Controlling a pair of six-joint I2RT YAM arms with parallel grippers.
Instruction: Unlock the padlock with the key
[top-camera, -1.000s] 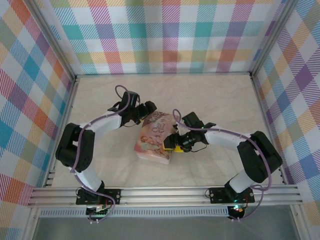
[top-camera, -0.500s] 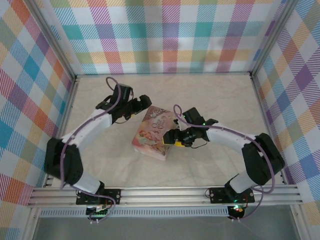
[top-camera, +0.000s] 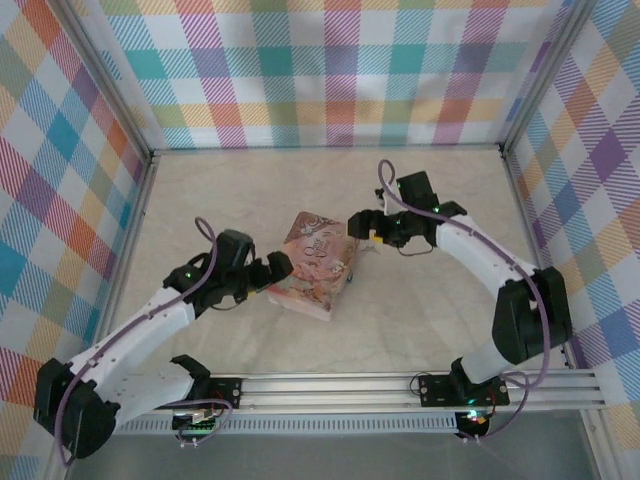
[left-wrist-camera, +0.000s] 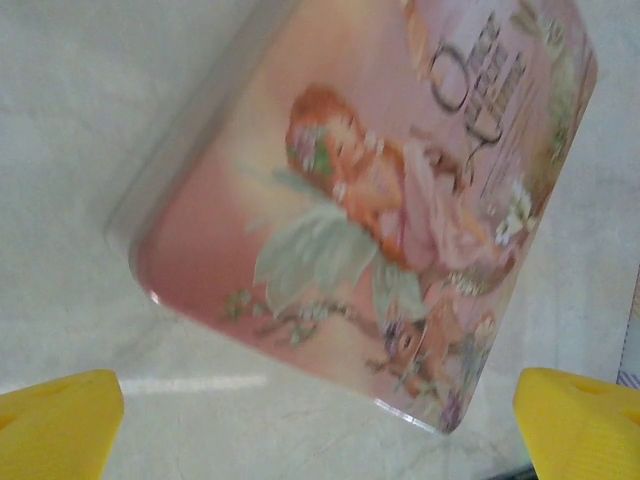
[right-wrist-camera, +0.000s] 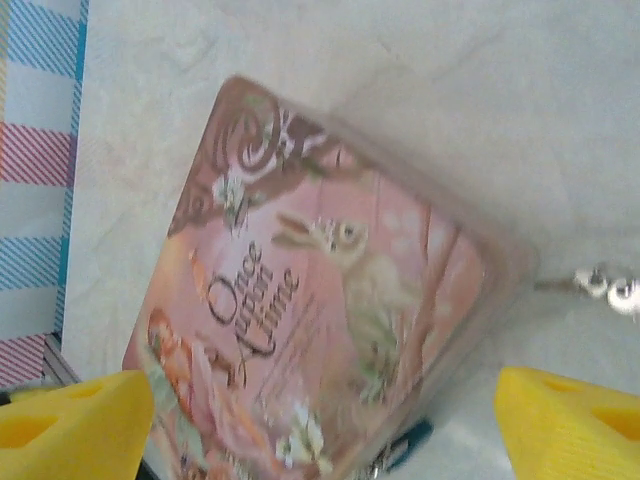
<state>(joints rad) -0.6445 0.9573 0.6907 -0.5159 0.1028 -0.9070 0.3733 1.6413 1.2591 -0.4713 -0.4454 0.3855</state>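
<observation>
A pink storybook tin (top-camera: 310, 265) lies flat in the middle of the table and shows large in the left wrist view (left-wrist-camera: 380, 200) and in the right wrist view (right-wrist-camera: 320, 300). A small teal piece with a metal loop (right-wrist-camera: 405, 445) pokes out at the tin's edge. Small silver metal pieces (right-wrist-camera: 610, 288) lie on the table beside it. I cannot tell which is the padlock or the key. My left gripper (top-camera: 275, 268) hovers at the tin's left side, open, its yellow fingertips (left-wrist-camera: 55, 420) wide apart. My right gripper (top-camera: 362, 228) hangs off the tin's upper right corner, open and holding nothing, its fingertips (right-wrist-camera: 570, 420) spread wide.
The pale marble-look table (top-camera: 430, 320) is walled on three sides by plaid panels (top-camera: 330, 70). An aluminium rail (top-camera: 330, 385) runs along the near edge, with both arm bases on it.
Both grippers have moved and opened wider. The left arm swung down toward the near left. The right arm drew back to the upper right. The tin shifted slightly.
</observation>
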